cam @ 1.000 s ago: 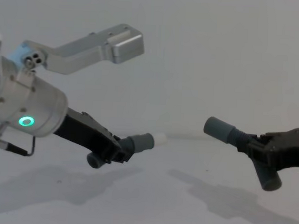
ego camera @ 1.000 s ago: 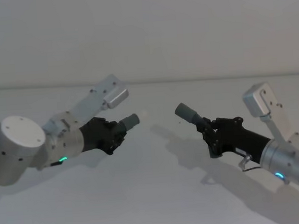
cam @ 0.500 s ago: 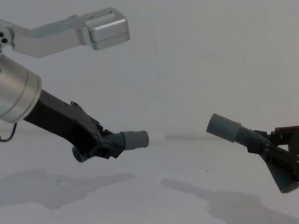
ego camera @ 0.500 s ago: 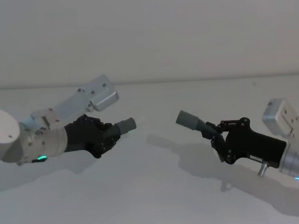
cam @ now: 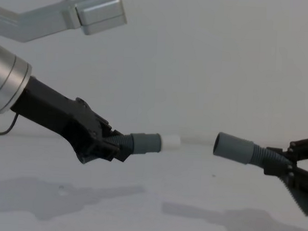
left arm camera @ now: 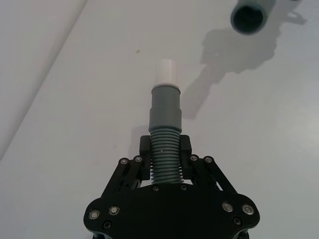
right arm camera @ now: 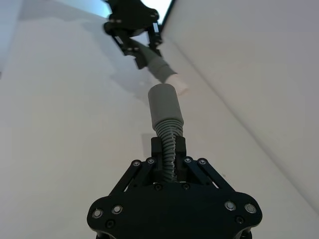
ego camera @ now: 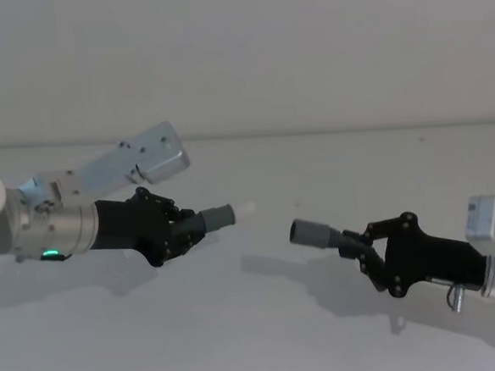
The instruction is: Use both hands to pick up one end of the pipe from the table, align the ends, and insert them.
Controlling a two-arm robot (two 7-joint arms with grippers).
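Observation:
Both pipe pieces are held above the white table point(ego camera: 265, 320). My left gripper point(ego camera: 187, 228) point(cam: 114, 144) is shut on the ribbed middle of one grey pipe piece point(left arm camera: 165, 129), whose white tip point(cam: 170, 142) point(ego camera: 245, 209) points right. My right gripper point(ego camera: 366, 245) point(right arm camera: 168, 147) is shut on the ribs of the other pipe piece point(right arm camera: 164, 107). Its grey cuff point(cam: 234, 148) point(ego camera: 310, 232) points left, and its dark hollow mouth point(left arm camera: 247, 17) faces the white tip. A short gap separates the two ends, which sit at nearly the same height in the chest view.
The table runs back to a plain pale wall point(ego camera: 306, 45). The arms' shadows point(cam: 64, 191) fall on the surface below them. The left arm's silver camera bracket point(cam: 97, 8) juts above its gripper.
Both arms have shifted a little and turned. The right piece has turned flatter, so its mouth now faces the white tip, and the left piece points more level to the right.

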